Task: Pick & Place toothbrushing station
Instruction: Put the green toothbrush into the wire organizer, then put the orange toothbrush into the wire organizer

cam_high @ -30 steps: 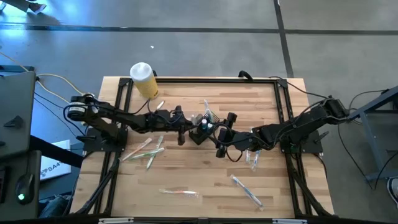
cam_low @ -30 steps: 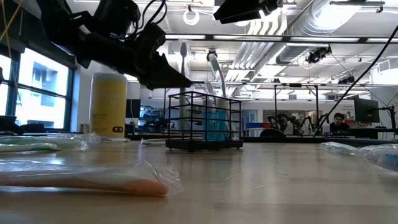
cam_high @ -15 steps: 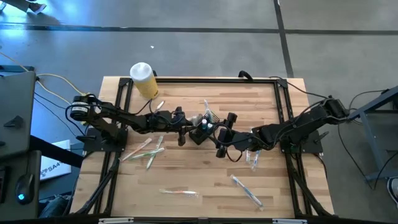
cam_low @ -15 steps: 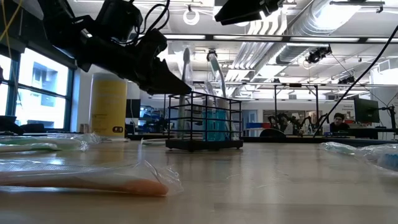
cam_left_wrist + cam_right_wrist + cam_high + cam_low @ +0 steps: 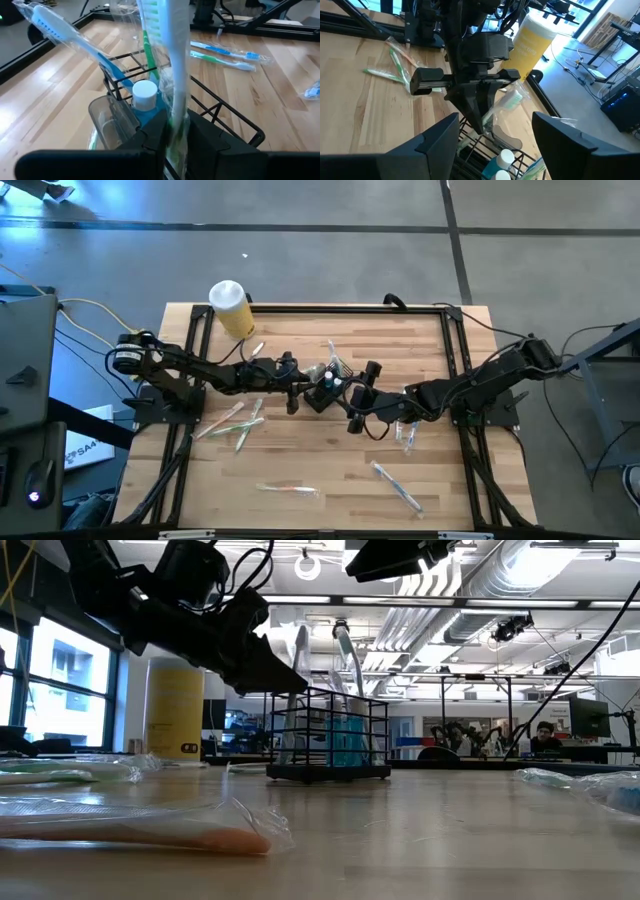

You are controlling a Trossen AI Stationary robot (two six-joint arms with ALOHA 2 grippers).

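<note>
Between frames, the wrapped toothbrush [image 5: 176, 75] has dropped upright into the toothbrushing station [image 5: 326, 388] at mid-table, and the left gripper [image 5: 175, 131], over the caddy's left edge, has eased its fingers [image 5: 150, 142] slightly apart around the handle: likely a release. Just right of the caddy, the right gripper [image 5: 495, 132] hangs spread wide, empty
</note>
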